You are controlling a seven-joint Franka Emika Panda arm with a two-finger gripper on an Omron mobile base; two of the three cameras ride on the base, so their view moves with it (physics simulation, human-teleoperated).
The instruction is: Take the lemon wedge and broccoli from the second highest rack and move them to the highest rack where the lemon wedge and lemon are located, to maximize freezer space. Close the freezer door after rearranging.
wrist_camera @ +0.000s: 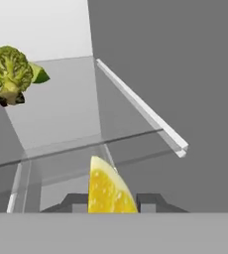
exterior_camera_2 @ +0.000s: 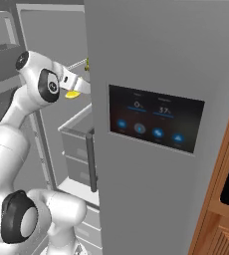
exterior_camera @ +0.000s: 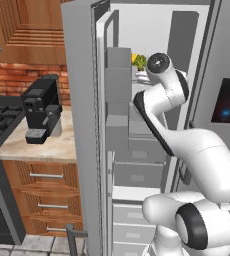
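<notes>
My gripper [wrist_camera: 111, 204] is shut on a yellow lemon wedge [wrist_camera: 108, 188], which stands upright between the two dark fingertips [wrist_camera: 75, 202]. The wedge hangs just in front of a glass rack [wrist_camera: 71, 114] inside the open freezer. A green broccoli [wrist_camera: 9, 69] rests at the back left of that rack, with a small green piece [wrist_camera: 39, 74] right behind it. From the right base view, the lemon wedge [exterior_camera_2: 72, 93] shows under the hand. In the left base view, the broccoli [exterior_camera: 140, 61] sits beside the arm's wrist [exterior_camera: 158, 64].
The freezer door [exterior_camera: 82, 125] stands open at the left, with grey bins [exterior_camera: 118, 100] on its inner side. A white rail [wrist_camera: 141, 106] runs along the rack's right edge. The shut fridge door [exterior_camera_2: 156, 124] carries a screen. A coffee machine [exterior_camera: 42, 107] stands on the counter.
</notes>
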